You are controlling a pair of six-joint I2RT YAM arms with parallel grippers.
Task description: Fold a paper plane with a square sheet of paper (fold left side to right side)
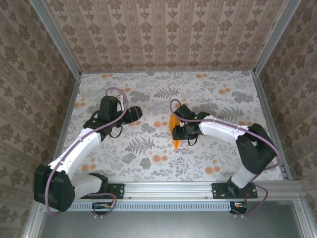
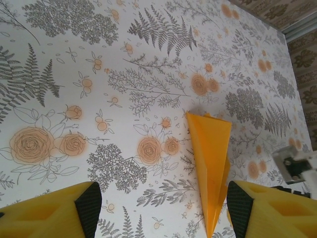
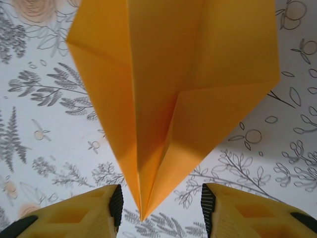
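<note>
Floral counter (image 1: 198, 163) carrying things; right pincer (image 3: 161, 203) overlapping the paper plane (image 1: 173, 128) (image 2: 210, 163) (image 3: 168, 99) in top view. Plane lying mid-counter: bright orange, creased narrow dart. Long axis running far-to-near, tip pointing twd arm bases. Right pincer standing apart, tip btwn fingers, untouched. Left pincer (image 2: 161, 208) gaping apart, off to plane's left

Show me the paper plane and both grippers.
paper plane (image 3: 168, 89), right wrist view, middle of its folded body.
left gripper (image 2: 164, 209), left wrist view, midway between fingertips.
right gripper (image 3: 162, 207), right wrist view, midway between fingertips.
</note>
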